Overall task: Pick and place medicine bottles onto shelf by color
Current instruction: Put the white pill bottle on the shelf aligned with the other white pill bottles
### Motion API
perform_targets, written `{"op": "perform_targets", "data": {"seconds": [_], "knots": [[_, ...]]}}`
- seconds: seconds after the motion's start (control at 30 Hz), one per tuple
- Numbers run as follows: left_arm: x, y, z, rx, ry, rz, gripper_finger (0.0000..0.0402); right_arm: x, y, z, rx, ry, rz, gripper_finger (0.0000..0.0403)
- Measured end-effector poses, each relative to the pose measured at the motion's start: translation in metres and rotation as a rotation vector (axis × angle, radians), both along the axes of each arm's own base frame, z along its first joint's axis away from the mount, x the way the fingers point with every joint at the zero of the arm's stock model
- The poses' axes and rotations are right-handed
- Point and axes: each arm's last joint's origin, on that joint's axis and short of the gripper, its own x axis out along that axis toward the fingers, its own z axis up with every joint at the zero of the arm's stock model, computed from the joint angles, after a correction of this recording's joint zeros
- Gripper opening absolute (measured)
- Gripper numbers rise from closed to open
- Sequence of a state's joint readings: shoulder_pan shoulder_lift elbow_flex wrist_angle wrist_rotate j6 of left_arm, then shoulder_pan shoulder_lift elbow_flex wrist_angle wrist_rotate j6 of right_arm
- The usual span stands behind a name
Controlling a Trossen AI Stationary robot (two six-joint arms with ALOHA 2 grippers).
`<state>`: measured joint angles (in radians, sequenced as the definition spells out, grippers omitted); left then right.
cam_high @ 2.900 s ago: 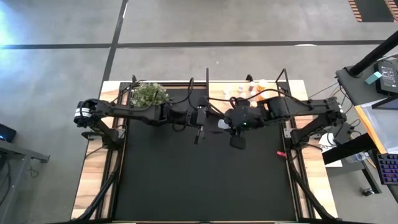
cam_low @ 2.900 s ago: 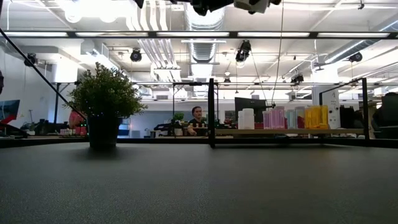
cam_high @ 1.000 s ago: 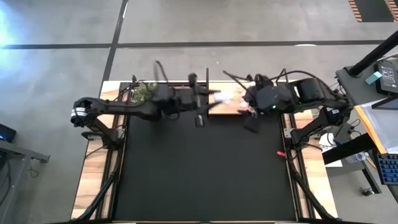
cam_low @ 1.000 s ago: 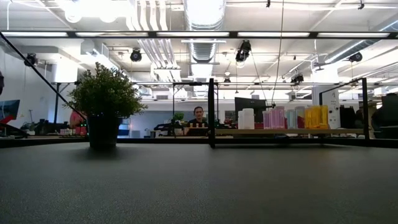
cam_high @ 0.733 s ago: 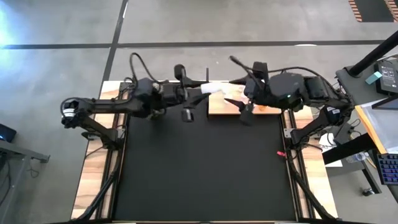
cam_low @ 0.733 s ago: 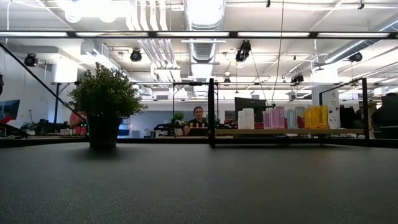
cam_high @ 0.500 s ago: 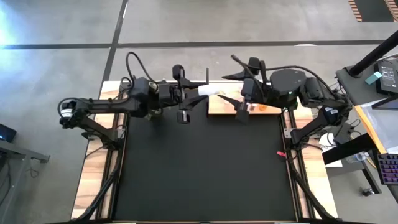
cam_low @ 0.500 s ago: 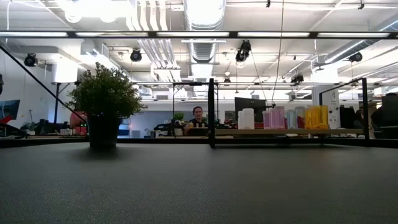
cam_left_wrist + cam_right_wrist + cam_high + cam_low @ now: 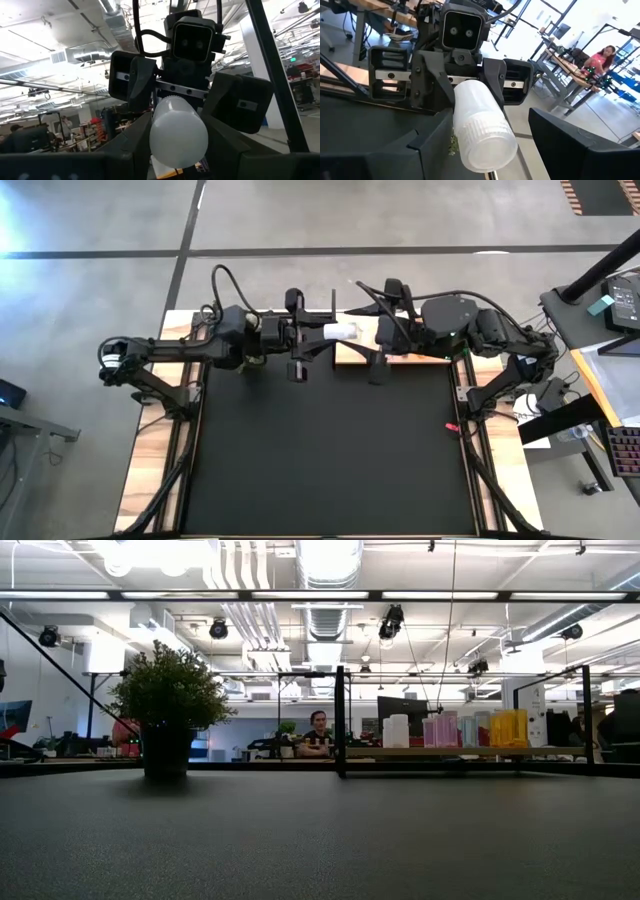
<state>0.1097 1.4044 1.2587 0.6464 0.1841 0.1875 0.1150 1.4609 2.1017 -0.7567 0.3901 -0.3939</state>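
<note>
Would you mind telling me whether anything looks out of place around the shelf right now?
Yes: one white bottle is off the shelf, lying sideways in mid-air between the arms, gripped by the left end effector. The right end effector faces it, open.

Free room vs. blockers
Black tabletop (image 9: 330,460) mat wide open front & centre. Back edge crowded: plant (image 9: 168,705) far left, shelf (image 9: 450,751) w/ posts + bottle row (image 9: 455,728) far right, both arms meeting mid-air above.
</note>
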Motion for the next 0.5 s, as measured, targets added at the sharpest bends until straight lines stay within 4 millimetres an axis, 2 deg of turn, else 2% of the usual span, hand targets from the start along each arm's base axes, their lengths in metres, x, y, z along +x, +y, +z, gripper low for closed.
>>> {"op": "perform_targets", "data": {"seconds": [0.5], "knots": [[0.0, 0.0, -0.0001, -0.001, 0.0, 0.0, 0.0128, -0.0057, -0.0004, 0.0004, 0.065, -0.001, -0.01, 0.0197]]}}
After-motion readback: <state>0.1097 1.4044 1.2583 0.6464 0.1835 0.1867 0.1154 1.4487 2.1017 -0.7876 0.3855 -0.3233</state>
